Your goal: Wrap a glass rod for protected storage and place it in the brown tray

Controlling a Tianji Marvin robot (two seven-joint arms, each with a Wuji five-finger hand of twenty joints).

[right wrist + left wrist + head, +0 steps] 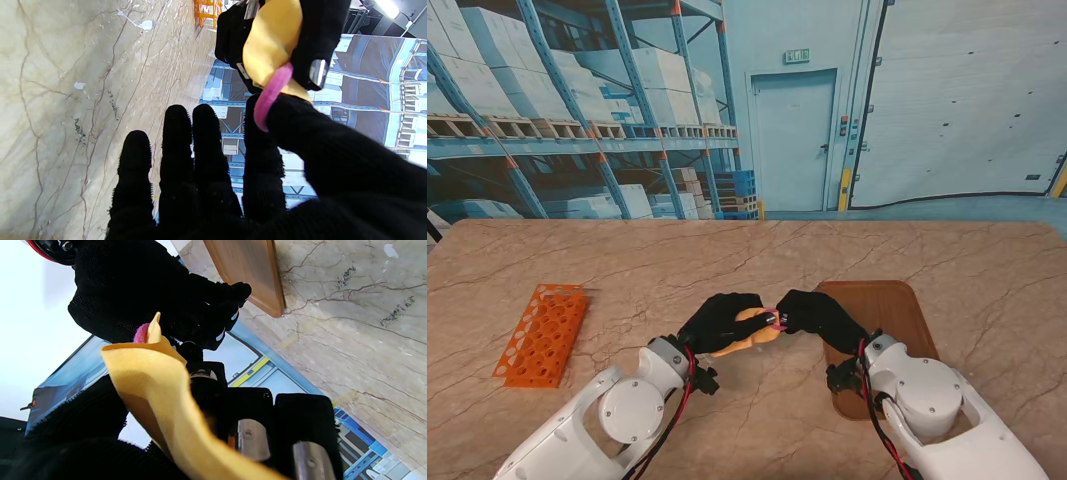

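Note:
A yellow cloth [752, 330] is bunched into a roll and held just above the table's middle, with my left hand [717, 322] shut on it. No glass rod shows; whatever is inside the cloth [160, 383] is hidden. A pink band [777, 320] sits at the roll's right end, and my right hand [819, 318] pinches that band [272, 95] between thumb and forefinger while its other fingers [186, 160] stay stretched out. The two hands touch at the cloth [270, 43]. The brown tray [897, 320] lies flat under my right wrist.
An orange test-tube rack [542, 333] lies on the marble table [727, 260] at the left, well away from my left hand. The tray's edge [247, 270] shows behind my right hand [150, 290] in the left wrist view.

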